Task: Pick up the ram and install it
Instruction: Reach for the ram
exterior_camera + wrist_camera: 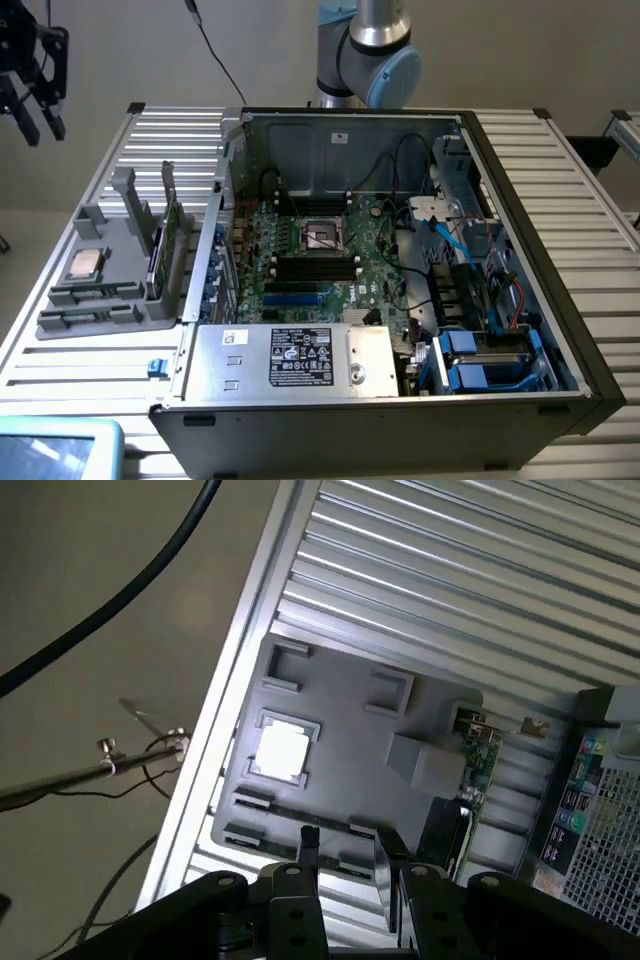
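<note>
Jaws stand wide with nothing between them; our gripper (42, 128) hangs off the table's far corner at the exterior view's left, well apart from the parts. We take the ram (300, 815) to be the thin dark strip sitting edge-up in a long slot of the grey holder (340, 715), near the processor (283, 750) and the taller green card (480, 760).

Our worry is a mistaken or skewed grasp. The strip is narrow, and the card and holder walls crowd it, so it could tilt or jam.

From the exterior view we get the open computer case (340, 150) and the motherboard's black slots (315, 266). The wrist view adds a black cable (150, 570) off the table's edge.
</note>
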Available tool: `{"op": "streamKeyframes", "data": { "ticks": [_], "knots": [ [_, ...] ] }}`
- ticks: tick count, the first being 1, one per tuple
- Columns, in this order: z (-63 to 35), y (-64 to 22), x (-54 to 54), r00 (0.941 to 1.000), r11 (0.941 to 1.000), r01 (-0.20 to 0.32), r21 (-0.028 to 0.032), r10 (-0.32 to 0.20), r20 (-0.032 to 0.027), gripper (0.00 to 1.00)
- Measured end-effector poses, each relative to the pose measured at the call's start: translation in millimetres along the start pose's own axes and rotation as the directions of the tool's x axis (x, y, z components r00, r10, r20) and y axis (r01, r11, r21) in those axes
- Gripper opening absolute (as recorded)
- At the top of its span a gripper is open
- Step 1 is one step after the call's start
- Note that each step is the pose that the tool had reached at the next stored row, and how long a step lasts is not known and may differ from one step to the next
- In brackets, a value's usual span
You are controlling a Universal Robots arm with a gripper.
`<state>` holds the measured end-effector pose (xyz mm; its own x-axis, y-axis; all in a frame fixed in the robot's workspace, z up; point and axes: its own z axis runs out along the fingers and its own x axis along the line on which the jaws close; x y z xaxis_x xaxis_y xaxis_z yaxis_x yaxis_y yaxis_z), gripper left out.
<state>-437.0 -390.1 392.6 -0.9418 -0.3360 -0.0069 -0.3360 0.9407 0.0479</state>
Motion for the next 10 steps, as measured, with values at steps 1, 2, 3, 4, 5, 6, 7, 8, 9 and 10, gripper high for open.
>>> {"op": "streamKeyframes", "data": {
  "ticks": [1, 2, 3, 4, 5, 6, 7, 8, 9, 10],
  "knots": [
    [0.0, 0.0, 0.0, 0.9998, 0.9998, 0.019, -0.0001, -0.019, -0.0009, 0.35],
    [0.0, 0.0, 0.0, 0.9993, 0.9993, 0.037, -0.0003, -0.037, -0.0018, 0.35],
    [0.0, 0.0, 0.0, 0.9985, 0.9985, 0.055, -0.0004, -0.055, -0.0026, 0.35],
    [0.0, 0.0, 0.0, 0.9973, 0.9973, 0.073, -0.0006, -0.073, -0.0035, 0.35],
    [0.0, 0.0, 0.0, 0.9958, 0.9958, 0.091, -0.0008, -0.091, -0.0043, 0.35],
    [0.0, 0.0, 0.0, 0.994, 0.994, 0.11, -0.001, -0.11, -0.0052, 0.35],
    [0.0, 0.0, 0.0, 0.9918, 0.9918, 0.128, -0.0013, -0.128, -0.006, 0.35],
    [0.0, 0.0, 0.0, 0.9894, 0.9894, 0.145, -0.0015, -0.145, -0.0068, 0.35],
    [0.0, 0.0, 0.0, 0.9864, 0.9864, 0.164, -0.0018, -0.164, -0.0077, 0.35],
    [0.0, 0.0, 0.0, 0.9834, 0.9834, 0.181, -0.0021, -0.181, -0.0086, 0.35]
  ]
}}
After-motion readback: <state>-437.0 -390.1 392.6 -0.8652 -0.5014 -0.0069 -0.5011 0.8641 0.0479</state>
